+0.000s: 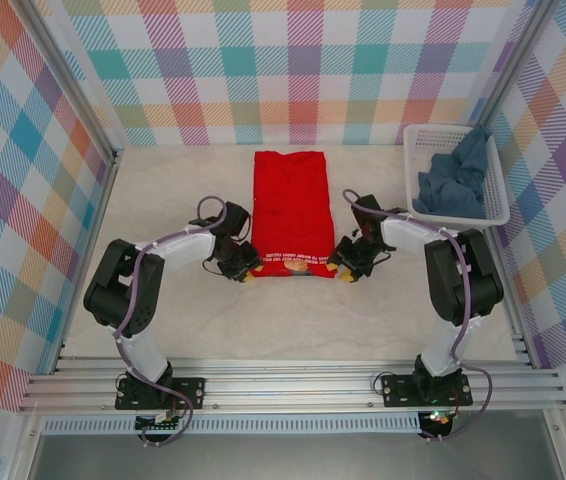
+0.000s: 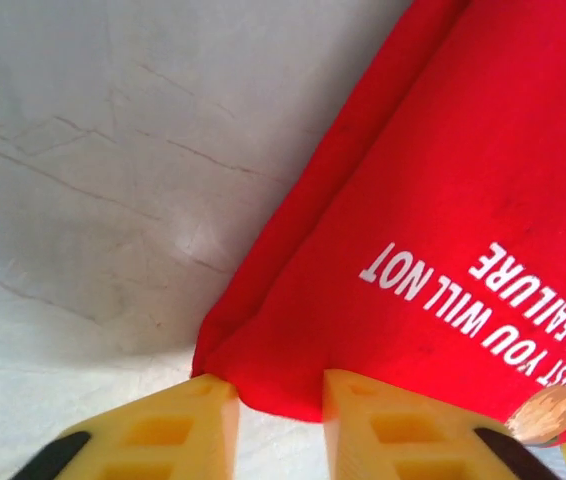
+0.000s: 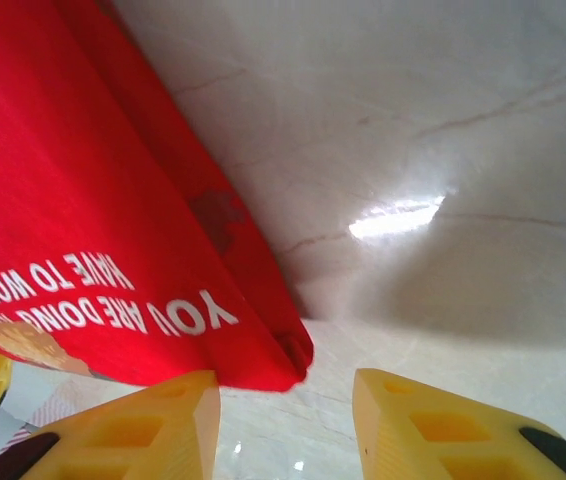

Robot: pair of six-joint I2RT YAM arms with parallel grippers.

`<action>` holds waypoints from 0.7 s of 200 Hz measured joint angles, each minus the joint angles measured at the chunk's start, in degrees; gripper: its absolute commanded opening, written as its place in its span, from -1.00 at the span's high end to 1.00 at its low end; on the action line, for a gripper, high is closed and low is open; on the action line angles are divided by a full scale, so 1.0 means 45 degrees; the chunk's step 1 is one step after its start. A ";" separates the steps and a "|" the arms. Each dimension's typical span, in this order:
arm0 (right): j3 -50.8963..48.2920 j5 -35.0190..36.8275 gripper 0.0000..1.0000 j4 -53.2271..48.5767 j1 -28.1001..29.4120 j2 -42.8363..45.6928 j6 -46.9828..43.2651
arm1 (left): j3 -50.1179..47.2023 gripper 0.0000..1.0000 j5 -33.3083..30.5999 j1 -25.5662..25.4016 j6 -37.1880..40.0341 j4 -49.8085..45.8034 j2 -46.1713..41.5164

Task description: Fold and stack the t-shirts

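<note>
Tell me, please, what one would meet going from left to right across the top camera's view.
left arm's fingers → red t-shirt → right arm's fingers → white basket holding the blue-grey t-shirt

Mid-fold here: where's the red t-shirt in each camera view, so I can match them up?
Top external: red t-shirt in the middle of the table.
Left wrist: covers the right side, corner at bottom centre.
Right wrist: covers the left side, corner at bottom centre.
Shared landmark: white lettering along its near edge.
</note>
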State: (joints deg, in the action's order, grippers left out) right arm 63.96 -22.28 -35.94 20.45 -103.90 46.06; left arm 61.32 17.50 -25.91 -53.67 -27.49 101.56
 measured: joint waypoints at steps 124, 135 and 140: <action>0.1477 0.0403 1.00 -0.0155 0.0709 -0.1525 0.0287 | 0.0389 1.00 -0.0423 -0.0083 0.0452 -0.0175 0.0296; 0.1438 0.0520 1.00 -0.0277 0.0748 -0.1336 0.0175 | 0.0228 1.00 -0.0481 -0.0136 0.0578 -0.0345 -0.0112; 0.1360 0.0549 1.00 -0.0316 0.0787 -0.1185 0.0083 | 0.0146 1.00 -0.0491 -0.0155 0.0646 -0.0398 -0.0301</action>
State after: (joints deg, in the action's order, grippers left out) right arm 70.08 -19.81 -37.36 23.99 -109.23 46.44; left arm 61.98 15.29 -26.61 -50.76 -29.28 100.20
